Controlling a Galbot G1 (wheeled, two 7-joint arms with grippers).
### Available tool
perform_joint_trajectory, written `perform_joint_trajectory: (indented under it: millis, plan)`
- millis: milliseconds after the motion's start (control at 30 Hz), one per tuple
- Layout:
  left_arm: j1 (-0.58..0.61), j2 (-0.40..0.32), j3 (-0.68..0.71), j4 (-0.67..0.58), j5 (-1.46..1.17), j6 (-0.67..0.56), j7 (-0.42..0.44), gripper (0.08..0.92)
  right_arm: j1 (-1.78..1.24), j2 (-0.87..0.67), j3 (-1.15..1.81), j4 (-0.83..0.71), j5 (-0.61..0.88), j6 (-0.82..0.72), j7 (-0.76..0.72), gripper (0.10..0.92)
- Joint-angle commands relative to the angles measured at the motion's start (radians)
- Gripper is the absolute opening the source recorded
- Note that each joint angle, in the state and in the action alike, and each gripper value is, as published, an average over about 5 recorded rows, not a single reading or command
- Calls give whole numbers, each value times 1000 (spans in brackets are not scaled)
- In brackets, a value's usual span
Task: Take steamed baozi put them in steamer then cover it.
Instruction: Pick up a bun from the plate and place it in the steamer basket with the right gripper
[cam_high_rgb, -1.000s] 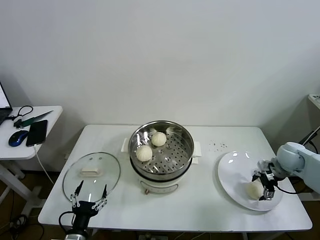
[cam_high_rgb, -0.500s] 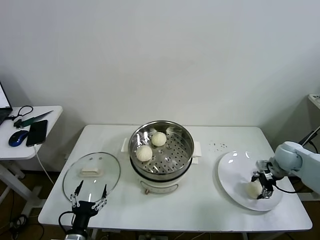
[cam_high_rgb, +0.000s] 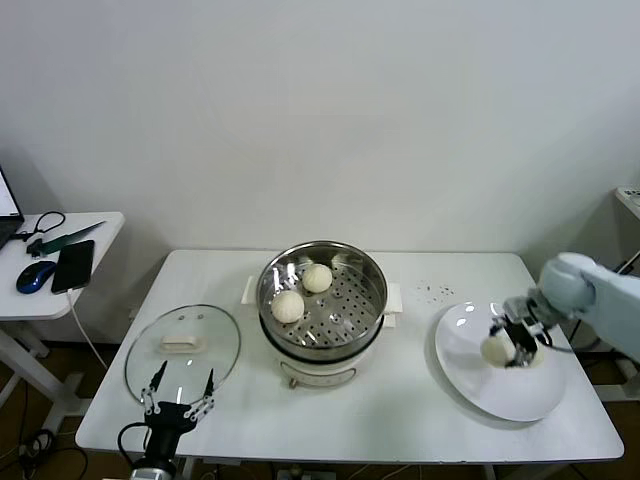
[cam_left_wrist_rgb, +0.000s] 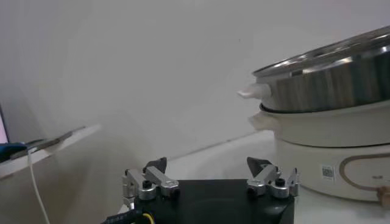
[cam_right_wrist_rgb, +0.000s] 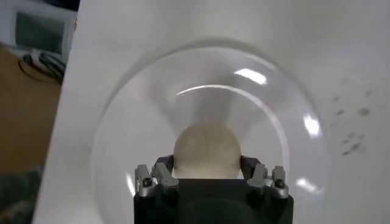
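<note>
1. Baozi, one small round cream-white dough bun (cam_high_rgb: 497, 349), is sitting clamped between my right gripper (cam_high_rgb: 512, 345) fingers, lifted above the large flat white plate (cam_high_rgb: 480, 385) at the table's right end.
2. Right wrist view: my right gripper's fingers are pressing both sides of that bun (cam_right_wrist_rgb: 207, 152), plate (cam_right_wrist_rgb: 122, 152) showing below it.
3. Two more cream-white buns (cam_high_rgb: 288, 305) (cam_high_rgb: 318, 278) are lying in the round shiny stainless-steel steamer basket (cam_high_rgb: 365, 300) on its white pot base, mid-table.
4. Round glass lid with white handle (cam_high_rgb: 183, 350) is lying flat on the white table (cam_high_rgb: 400, 410), left of the steamer.
5. My left gripper (cam_high_rgb: 178, 395) is hovering at the table's near-left edge by the lid, fingers spread wide, gripping nothing.
</note>
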Motion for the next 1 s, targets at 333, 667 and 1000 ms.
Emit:
perform_joint_trajectory:
  millis: [333, 667, 1000]
  plan:
    - [-3, -10, 4, 4, -1, 4, 3, 823, 567, 481, -261, 55, 32, 380, -45, 706]
    - [-12, -27, 0, 4, -10, 3, 4, 823, 394, 663, -194, 87, -43, 371, -47, 708]
    - [-3, -18, -17, 10, -39, -7, 2, 823, 264, 744, -209, 90, -87, 371, -43, 713]
